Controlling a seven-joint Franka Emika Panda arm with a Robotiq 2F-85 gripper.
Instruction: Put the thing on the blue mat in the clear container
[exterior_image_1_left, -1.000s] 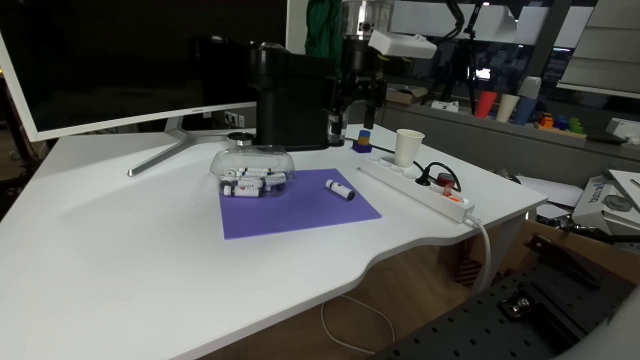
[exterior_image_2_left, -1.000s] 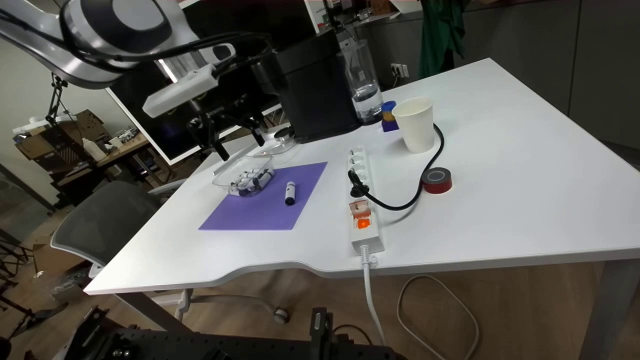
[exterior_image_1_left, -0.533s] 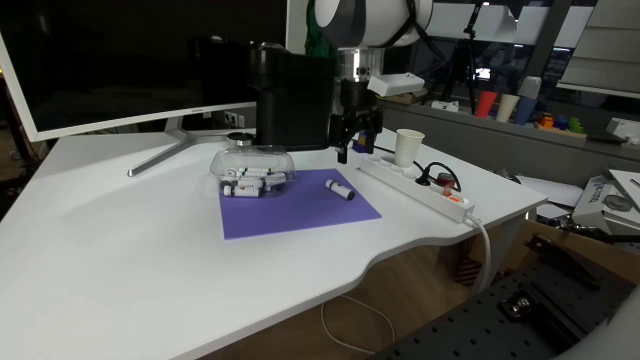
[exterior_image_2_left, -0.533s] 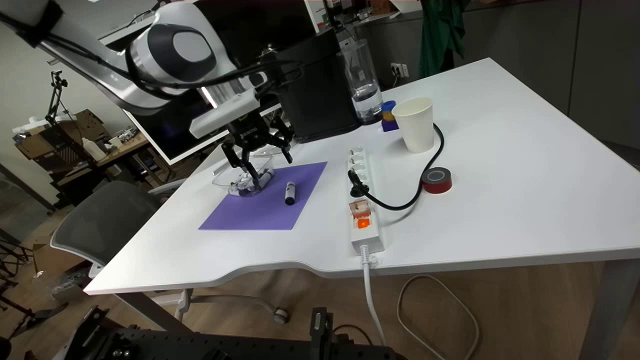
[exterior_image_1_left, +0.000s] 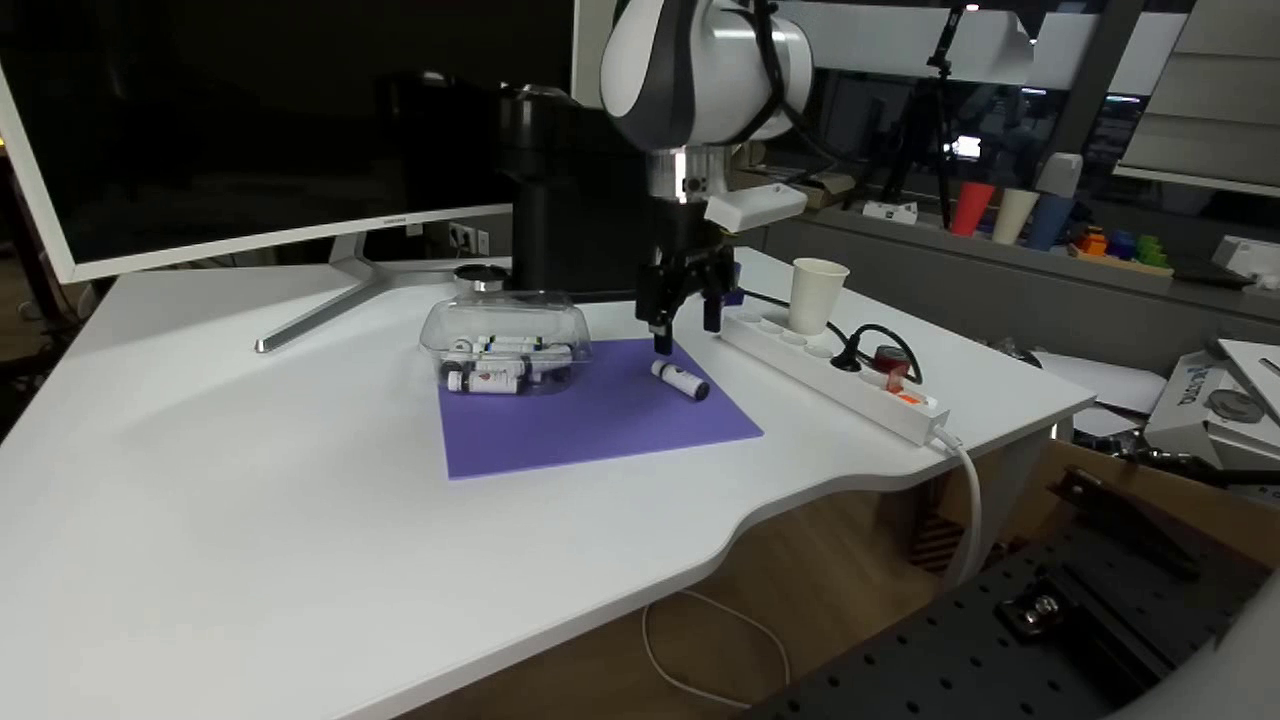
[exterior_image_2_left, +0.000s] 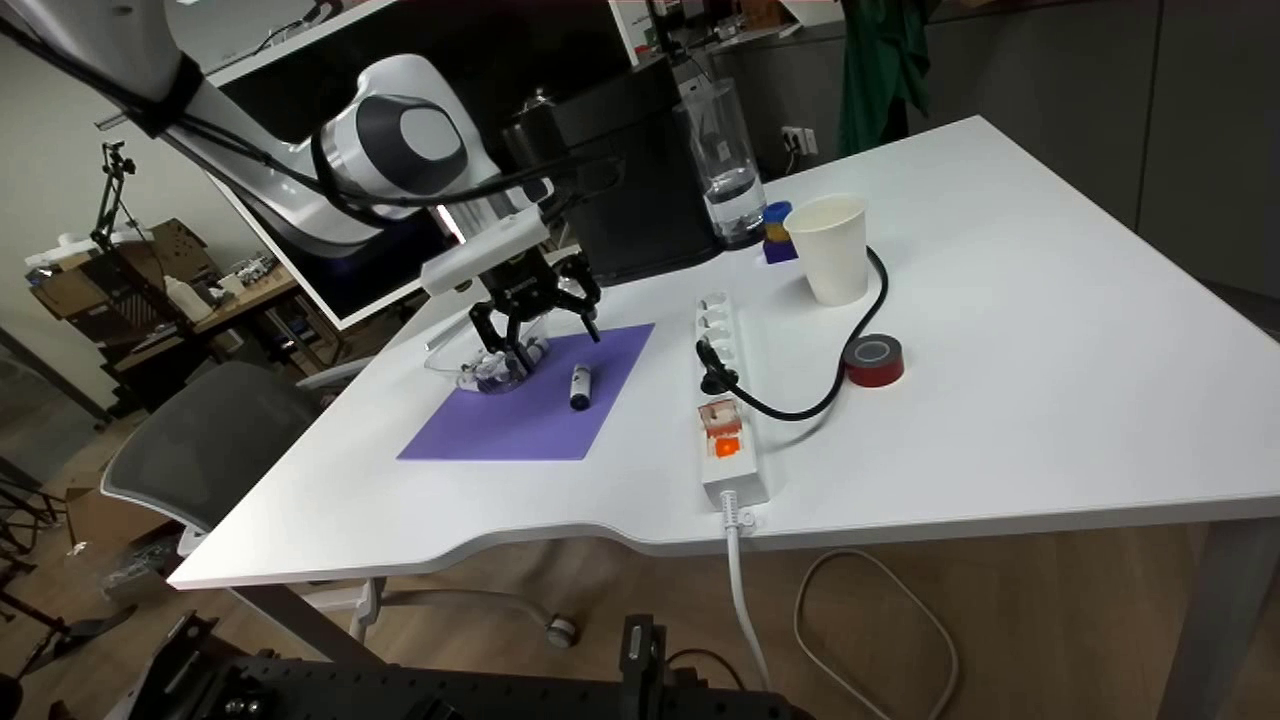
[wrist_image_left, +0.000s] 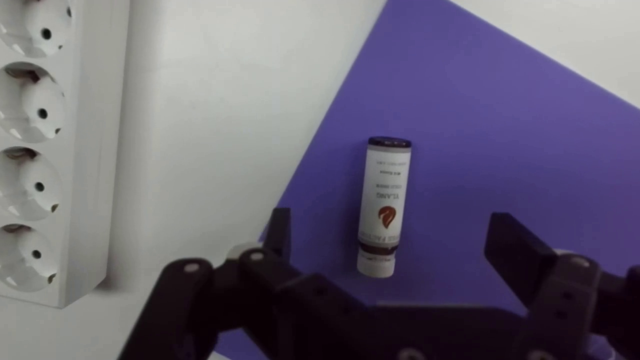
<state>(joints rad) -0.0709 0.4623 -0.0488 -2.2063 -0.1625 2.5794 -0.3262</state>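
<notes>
The white desk (exterior_image_1_left: 300, 540) is taking up most of my view, with a large dark monitor (exterior_image_1_left: 280, 110) standing on it beside a bulky black machine (exterior_image_1_left: 570, 210). A paper cup (exterior_image_2_left: 830, 255) is standing near the far end of a white power strip (exterior_image_1_left: 835, 388), where a black plug (exterior_image_2_left: 718, 380) is sitting in a socket; a roll of tape (exterior_image_2_left: 873, 365) is lying just beside the cable (exterior_image_2_left: 790, 415). Red, cream and blue cups (exterior_image_1_left: 1014, 217) are lining a grey ledge (exterior_image_1_left: 960, 258), and a grey chair (exterior_image_2_left: 215, 440) is standing by the desk. On the blue-violet mat (exterior_image_1_left: 600, 435) a small white vial (wrist_image_left: 384, 195) is lying on its side, while the clear container (exterior_image_1_left: 505, 318), holding more vials (exterior_image_1_left: 490, 382), is resting partly over the mat's corner.

The gripper (exterior_image_1_left: 687, 332) is hanging lower and closer to the vial than it was half a second ago; vial and container are keeping their places. The gripper's fingers (wrist_image_left: 515, 245) are standing wide, one at either side of the vial in the wrist view, with mat showing between.

On the vial's label (wrist_image_left: 387, 172), YLANG is showing upside down, next to a red-brown emblem (wrist_image_left: 387, 216); the finer lines are blurring past reading. Tiny lettering on the monitor's lower frame is looking like SAMSUNG, and sideways print on a white box (exterior_image_1_left: 1200, 400) is escaping me.
</notes>
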